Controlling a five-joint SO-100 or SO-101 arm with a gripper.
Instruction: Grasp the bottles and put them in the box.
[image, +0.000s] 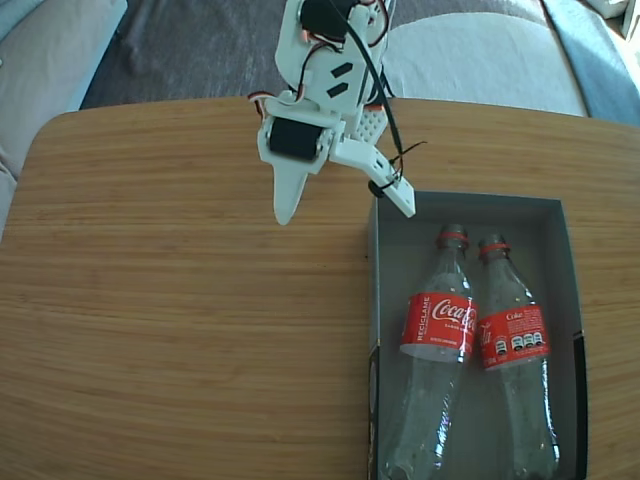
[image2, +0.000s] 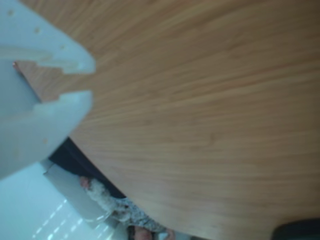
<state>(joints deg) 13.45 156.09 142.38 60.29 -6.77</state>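
Two clear Coca-Cola bottles lie side by side inside the dark grey box (image: 470, 204) at the right of the fixed view. The left bottle (image: 438, 326) and the right bottle (image: 512, 336) both point their red-ringed necks toward the far wall. My white gripper (image: 285, 212) hangs above the bare wooden table, just left of the box's far-left corner, apart from both bottles. Its fingers come together into a single point. In the wrist view the gripper (image2: 90, 80) shows only a narrow slit between its tips, with nothing held.
The round-cornered wooden table (image: 180, 320) stretches left of the box. A black cable (image: 390, 130) runs down the arm to the camera mount by the box corner. Grey cushions (image: 480, 60) lie beyond the far table edge.
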